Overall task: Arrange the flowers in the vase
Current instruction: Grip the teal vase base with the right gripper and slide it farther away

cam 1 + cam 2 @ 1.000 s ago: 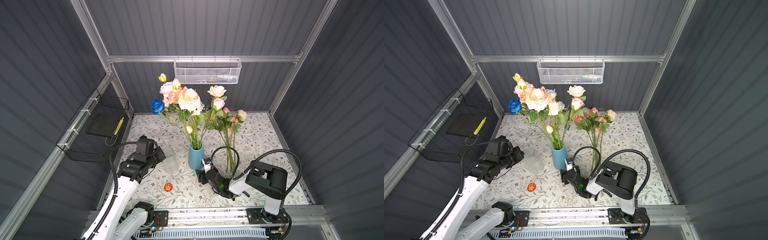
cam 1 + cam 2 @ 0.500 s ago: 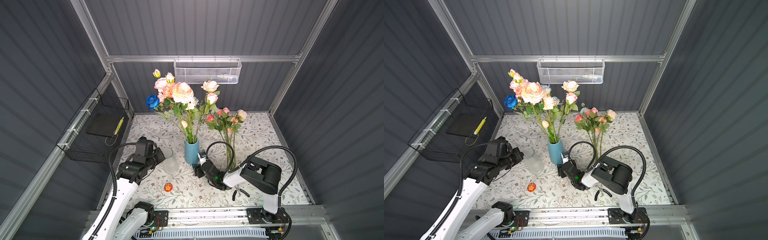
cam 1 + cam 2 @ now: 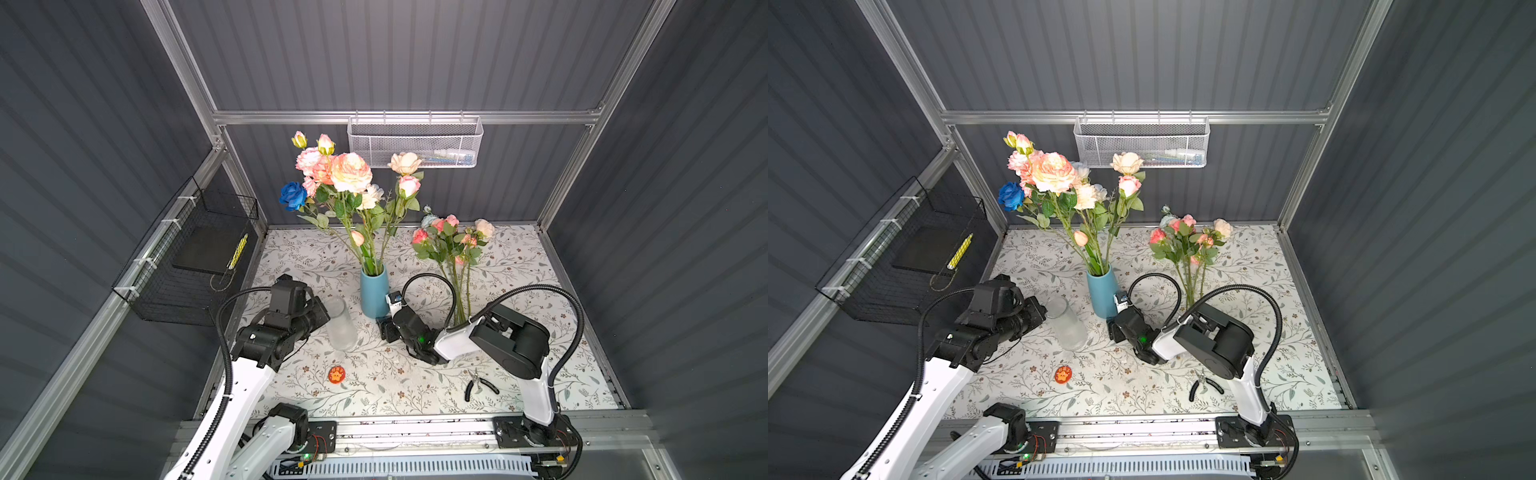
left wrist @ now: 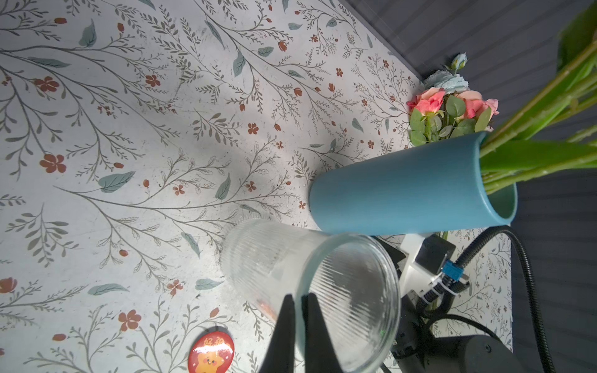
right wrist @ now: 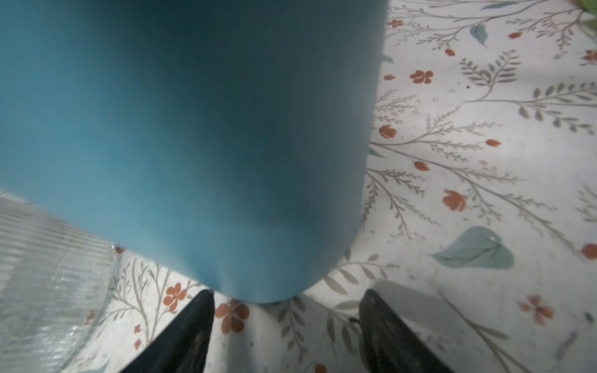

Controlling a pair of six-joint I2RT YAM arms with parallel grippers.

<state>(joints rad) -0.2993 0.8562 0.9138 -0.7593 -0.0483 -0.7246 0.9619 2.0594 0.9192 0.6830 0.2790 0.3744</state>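
**Top views.** The flowers [image 3: 351, 172] stand as a tall bunch in the blue vase [image 3: 374, 291], which is upright near the middle of the floral table [image 3: 519, 266]. A shorter second bunch [image 3: 451, 241] stands to the right of it. Its stems run down behind the right arm [image 3: 511, 345], and what holds them cannot be told. The left gripper [image 3: 326, 311] sits at the rim of the clear ribbed glass vase [image 3: 341, 328], which stands just left of the blue vase. The right gripper [image 3: 382, 330] lies low over the table at the foot of the blue vase. A red badge [image 3: 336, 374] and pliers [image 3: 478, 384] lie nearer the front edge, well apart from each other.

**Left wrist view.** The fingers [image 4: 286, 323] of the left gripper are together, clamped on the wall of the glass vase at its rim. The blue vase stands just beyond the glass vase, with green stems in its mouth.

**Right wrist view.** The fingers [image 5: 190, 329] of the right gripper stand apart and hold the blue vase. The foot of the vase sits between the tips, with table showing on each side. The glass vase shows beside it.
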